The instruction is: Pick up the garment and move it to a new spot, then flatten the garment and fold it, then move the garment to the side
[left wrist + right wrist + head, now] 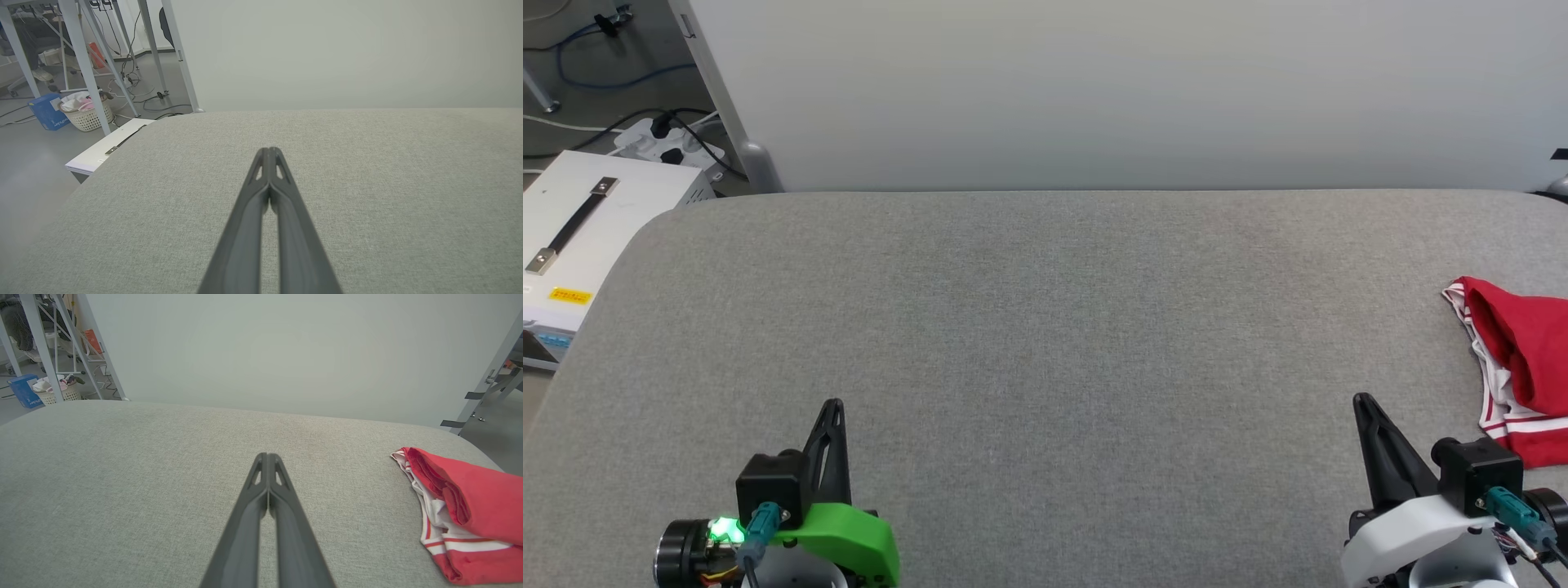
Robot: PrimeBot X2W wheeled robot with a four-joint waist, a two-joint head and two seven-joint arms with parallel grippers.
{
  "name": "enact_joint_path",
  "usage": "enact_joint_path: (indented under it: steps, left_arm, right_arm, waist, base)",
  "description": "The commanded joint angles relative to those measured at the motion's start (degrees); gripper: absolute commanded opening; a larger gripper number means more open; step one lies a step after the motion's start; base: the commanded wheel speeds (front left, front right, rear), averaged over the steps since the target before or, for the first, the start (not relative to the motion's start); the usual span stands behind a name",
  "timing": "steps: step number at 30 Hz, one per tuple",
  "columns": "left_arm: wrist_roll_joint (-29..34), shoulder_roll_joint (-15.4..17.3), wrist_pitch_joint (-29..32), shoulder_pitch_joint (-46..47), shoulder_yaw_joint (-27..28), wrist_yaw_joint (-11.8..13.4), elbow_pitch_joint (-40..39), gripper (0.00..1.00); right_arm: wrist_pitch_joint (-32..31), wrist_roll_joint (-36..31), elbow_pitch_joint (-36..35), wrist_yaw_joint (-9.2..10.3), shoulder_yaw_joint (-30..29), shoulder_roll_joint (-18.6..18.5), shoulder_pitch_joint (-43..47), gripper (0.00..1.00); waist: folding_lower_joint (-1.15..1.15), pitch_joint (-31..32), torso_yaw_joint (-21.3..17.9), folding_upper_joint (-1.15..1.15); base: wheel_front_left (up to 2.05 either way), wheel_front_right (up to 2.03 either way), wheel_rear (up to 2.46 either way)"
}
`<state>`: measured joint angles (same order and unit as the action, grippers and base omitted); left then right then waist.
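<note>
The red-and-white garment lay bunched at the grey counter's right edge, about 3 o'clock, near the right gripper at 5 o'clock. That gripper and the left gripper, at 7 o'clock, were pinched shut, holding nothing. Soft, light and limp, the cloth would likely sag; pinching a thick fold near the striped trim looked surest.

A grey fabric-covered table lies before a plain pale wall. Left of it, on the grey floor, sit a white case (black strap handle), a power strip, a woven basket and a blue box.
</note>
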<state>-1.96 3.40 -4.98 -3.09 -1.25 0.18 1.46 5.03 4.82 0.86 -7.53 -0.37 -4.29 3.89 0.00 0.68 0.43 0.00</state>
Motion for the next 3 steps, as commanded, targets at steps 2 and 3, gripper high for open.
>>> enact_joint_path:
  steps: [2,3]
  left_arm:
    - [0.57,-0.31,0.49,1.39,0.35,-0.12,-0.30,0.00]
    - [0.60,-0.31,0.59,1.43,0.37,-0.12,-0.32,0.00]
  right_arm:
    - [-0.49,-0.74,-0.40,0.03,0.10,0.22,-1.36,0.00]
    - [-0.60,-0.83,-0.41,0.03,0.11,0.25,-1.41,0.00]
  waist:
    - [0.00,-0.04,-0.02,0.00]
    - [0.00,-0.06,-0.03,0.00]
  base:
    - [0.00,0.00,0.00]
    - [0.00,0.00,0.00]
